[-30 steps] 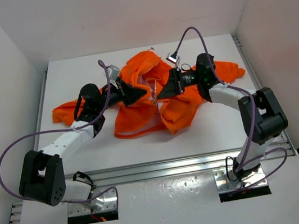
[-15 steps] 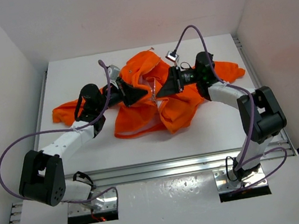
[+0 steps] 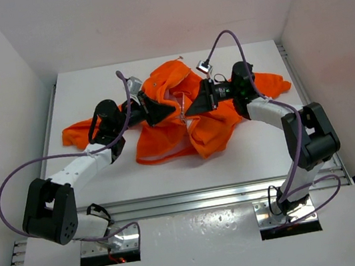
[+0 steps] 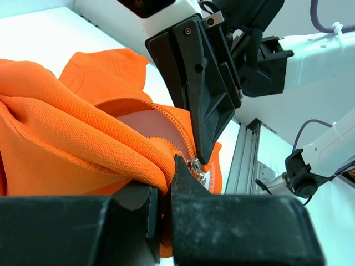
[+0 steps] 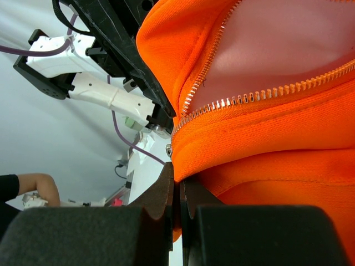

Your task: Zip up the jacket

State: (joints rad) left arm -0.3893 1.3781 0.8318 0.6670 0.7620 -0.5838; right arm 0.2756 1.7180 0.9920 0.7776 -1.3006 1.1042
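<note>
So, jacket [image 3: 166,145] lies crumpled mid-table [image 3: 89,86], one sleeve [image 3: 76,134] trailing left under the left arm, another part spread out to the right behind the right arm. Both arms reach in from the sides and meet over the middle of the bundle. Left gripper [image 3: 173,111] and right gripper [image 3: 189,112] point tip to tip, just beside each other, at the open front.

Left wrist view: the left jaws are pressed nearly together on a thick orange fold right at the front edge. Zipper [image 4: 178,123] curves up and away from the pinch, its teeth apart over pale lining. Metal pull [image 4: 195,166] sits just beside the left fingertip, right under the tip of the right gripper, which reaches in from the right. Whether the pull itself is caught by either tool is hard to say from here; probably only fabric is.

Right wrist view: the right jaws are narrow, with only a slit between them, clamped on the orange hem just below the zipper. Two rows of teeth run apart to the upper right and join near the fingertips at lower left. The left arm shows close behind the fabric. A person's forearm [image 5: 28,185] is at the far lower left, well apart from the jacket.
</note>
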